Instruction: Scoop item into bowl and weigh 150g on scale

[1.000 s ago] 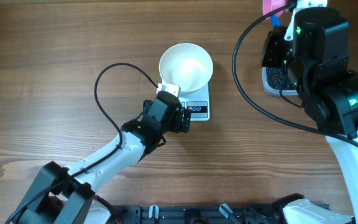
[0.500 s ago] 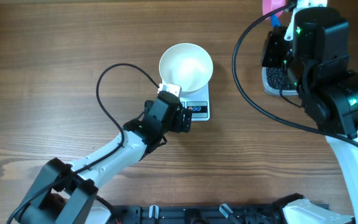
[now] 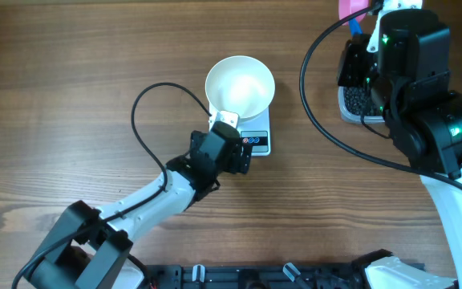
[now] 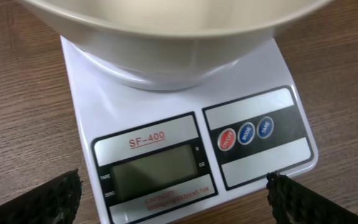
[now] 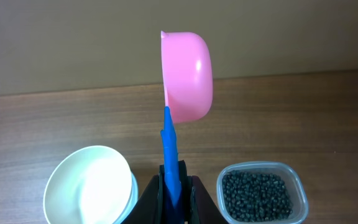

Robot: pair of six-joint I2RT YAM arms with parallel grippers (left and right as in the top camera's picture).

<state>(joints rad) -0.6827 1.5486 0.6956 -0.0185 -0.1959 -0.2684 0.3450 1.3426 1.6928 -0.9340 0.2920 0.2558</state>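
The empty white bowl (image 3: 240,87) (image 4: 166,37) (image 5: 89,186) stands on the white scale (image 3: 257,144) (image 4: 166,155), whose grey display shows no digits. My left gripper (image 3: 237,143) (image 4: 173,205) is open, its fingertips (image 4: 55,199) straddling the scale's front edge by the display and buttons. My right gripper (image 3: 362,44) (image 5: 173,196) is shut on the blue handle of a pink scoop (image 5: 188,74) (image 3: 350,8), held upright and above the table. The item, black pellets (image 5: 257,194) (image 3: 354,98), fills a clear tub to the right of the bowl.
The clear tub (image 5: 294,180) sits partly under the right arm in the overhead view. Black cables loop over the wooden table (image 3: 70,88) beside both arms. A dark rail runs along the front edge (image 3: 255,277).
The left gripper has crept a little to the right, closer to the scale's front. The right arm and scoop have not moved.
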